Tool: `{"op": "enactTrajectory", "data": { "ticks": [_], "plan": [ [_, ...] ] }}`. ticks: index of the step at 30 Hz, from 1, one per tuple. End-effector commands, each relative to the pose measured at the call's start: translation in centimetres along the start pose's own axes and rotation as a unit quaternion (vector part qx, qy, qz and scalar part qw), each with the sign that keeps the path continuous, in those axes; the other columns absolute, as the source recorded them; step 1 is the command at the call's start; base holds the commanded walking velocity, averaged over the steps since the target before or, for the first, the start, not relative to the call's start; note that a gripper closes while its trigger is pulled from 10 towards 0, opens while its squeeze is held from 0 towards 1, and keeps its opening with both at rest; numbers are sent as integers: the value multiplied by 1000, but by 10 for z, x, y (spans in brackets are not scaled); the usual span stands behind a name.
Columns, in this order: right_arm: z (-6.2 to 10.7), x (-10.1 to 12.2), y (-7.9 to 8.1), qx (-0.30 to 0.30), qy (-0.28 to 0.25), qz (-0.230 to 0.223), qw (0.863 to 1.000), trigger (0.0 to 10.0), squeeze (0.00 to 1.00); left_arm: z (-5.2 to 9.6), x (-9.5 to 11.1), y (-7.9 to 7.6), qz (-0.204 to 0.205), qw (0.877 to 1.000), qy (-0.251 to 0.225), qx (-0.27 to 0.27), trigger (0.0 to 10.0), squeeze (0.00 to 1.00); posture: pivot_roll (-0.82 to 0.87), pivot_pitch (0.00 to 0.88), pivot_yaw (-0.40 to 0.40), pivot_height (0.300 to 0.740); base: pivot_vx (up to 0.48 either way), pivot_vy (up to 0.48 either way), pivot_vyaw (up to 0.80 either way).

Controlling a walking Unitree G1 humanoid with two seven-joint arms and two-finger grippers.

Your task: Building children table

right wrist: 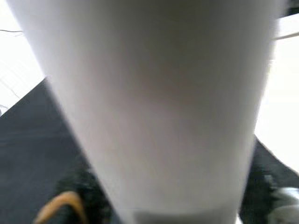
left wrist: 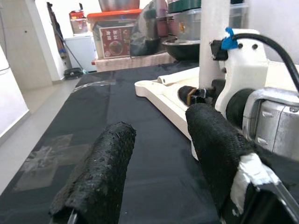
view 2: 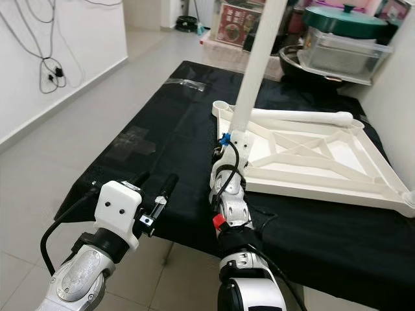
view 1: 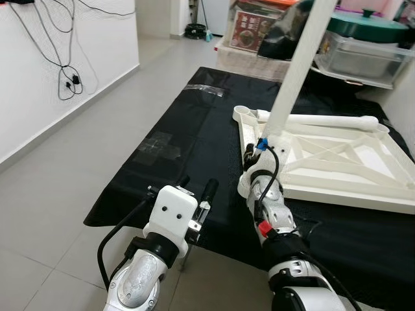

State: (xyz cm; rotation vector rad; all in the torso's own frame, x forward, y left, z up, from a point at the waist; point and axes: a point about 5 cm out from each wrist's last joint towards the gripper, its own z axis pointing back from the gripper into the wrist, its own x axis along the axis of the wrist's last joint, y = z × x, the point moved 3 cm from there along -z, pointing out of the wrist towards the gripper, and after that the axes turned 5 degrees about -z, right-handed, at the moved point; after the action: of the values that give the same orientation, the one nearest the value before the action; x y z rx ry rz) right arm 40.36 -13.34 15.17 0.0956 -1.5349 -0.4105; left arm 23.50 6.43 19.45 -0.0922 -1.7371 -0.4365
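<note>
While the smooth white plastic table leg [view 1: 299, 61], a long round tube, stood nearly upright with its long axis running from the frame corner up and slightly to the robot's right, the right end effector [view 1: 251, 153] was clamped around its lower part, just above the frame. In the right wrist view the same pale tube [right wrist: 154, 107] loomed close and blurred, matte and featureless.

The leg's foot met a corner of the white plastic table frame [view 2: 311, 162], a flat square piece lying upside down, with raised edges, crossed diagonal ribs and round sockets at its corners. A second white tubular leg [view 2: 305, 117] lay flat along the frame's far edge, its axis running left to right, ending in a rounded tip.

The left end effector [view 1: 196, 194] hung apart from all this, over the near edge of the black cloth, its two fingers [left wrist: 100, 168] spread with nothing between them. Those fingers were wrapped in a coarse, nubbly black covering, one bound near its base with white tape.

A black cloth-covered bench [view 1: 175, 155] carried the frame; its fabric looked thin and slightly glossy, with patches of clear tape stuck on it. Around it lay large pale grey floor tiles [view 1: 45, 214], a white wall [view 1: 39, 97] with dangling black cables, and, beyond the bench, clear plastic storage boxes [view 2: 343, 52] topped by a dark green lidded pot [view 2: 343, 19].
</note>
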Motion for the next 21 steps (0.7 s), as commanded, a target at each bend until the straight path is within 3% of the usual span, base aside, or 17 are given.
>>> {"op": "enactTrajectory", "data": {
  "ticks": [1, 2, 5, 6, 7, 8, 9, 10, 12, 13, 14, 15, 16, 18, 19, 20, 21],
  "plan": [
    [-11, 21, 8, 67, -24, -19, 997, 10000, 0, 0, -2, 0, -5, 1000, 3, -1, 10000, 0, 146, 74, -112, 740, 0, 0, 0],
    [-11, 21, 8, 67, -24, -19, 997, 10000, 0, 0, -2, 0, -5, 1000, 3, -1, 10000, 0, 146, 74, -112, 740, 0, 0, 0],
    [-13, 38, 23, 204, -28, -34, 978, 10000, 0, 0, -2, 0, -5, 1000, 3, -1, 10000, 0, 147, 74, -111, 740, 0, 0, 0],
    [-13, 38, 23, 204, -28, -34, 978, 10000, 0, 0, -2, 0, -5, 1000, 3, -1, 10000, 0, 147, 74, -111, 740, 0, 0, 0],
    [-9, 38, 29, 264, -14, -41, 964, 10000, 0, 0, -2, 0, -5, 1000, 3, -1, 10000, 0, 144, 74, -111, 740, 0, 0, 0],
    [-9, 38, 29, 264, -14, -41, 964, 10000, 0, 0, -2, 0, -5, 1000, 3, -1, 10000, 0, 144, 74, -111, 740, 0, 0, 0],
    [-3, 37, 36, 330, 8, -47, 943, 10000, 0, 0, -3, 0, -5, 1000, 3, -1, 10000, 0, 145, 73, -112, 740, 0, 0, 0],
    [-3, 37, 36, 330, 8, -47, 943, 10000, 0, 0, -3, 0, -5, 1000, 3, -1, 10000, 0, 145, 73, -112, 740, 0, 0, 0],
    [13, 25, 45, 448, 64, -49, 890, 10000, 0, -1, -3, -1, 1, 1000, 4, 1, 10000, 0, 147, 72, -115, 740, 0, 0, 0],
    [13, 25, 45, 448, 64, -49, 890, 10000, 0, -1, -3, -1, 1, 1000, 4, 1, 10000, 0, 147, 72, -115, 740, 0, 0, 0],
    [23, 17, 47, 499, 92, -40, 861, 10000, 0, 0, -3, -1, 1, 1000, 4, 2, 10000, 0, 147, 69, -114, 740, 0, 0, 0],
    [29, 11, 48, 529, 109, -34, 841, 10000, 0, 0, -3, -1, 1, 1000, 4, 2, 10000, 0, 147, 69, -114, 740, 0, 0, 0],
    [29, 11, 48, 529, 109, -34, 841, 10000, 0, 0, -3, -1, 1, 1000, 4, 2, 10000, 0, 147, 69, -114, 740, 0, 0, 0],
    [51, -7, 50, 614, 158, 12, 773, 10000, 0, 0, -3, -1, 0, 1000, 4, 3, 10000, 0, 153, 68, -118, 740, 0, 0, 0],
    [51, -7, 50, 614, 158, 12, 773, 10000, 0, 0, -3, -1, 0, 1000, 4, 3, 10000, 0, 153, 68, -118, 740, 0, 0, 0],
    [63, -19, 49, 661, 189, 37, 725, 10000, 0, 1, -2, -1, -1, 1000, 4, 3, 10000, 0, 153, 64, -120, 740, 0, 0, 0],
    [63, -19, 49, 661, 189, 37, 725, 10000, 0, 1, -2, -1, -1, 1000, 4, 3, 10000, 0, 153, 64, -120, 740, 0, 0, 0]
  ]
}}
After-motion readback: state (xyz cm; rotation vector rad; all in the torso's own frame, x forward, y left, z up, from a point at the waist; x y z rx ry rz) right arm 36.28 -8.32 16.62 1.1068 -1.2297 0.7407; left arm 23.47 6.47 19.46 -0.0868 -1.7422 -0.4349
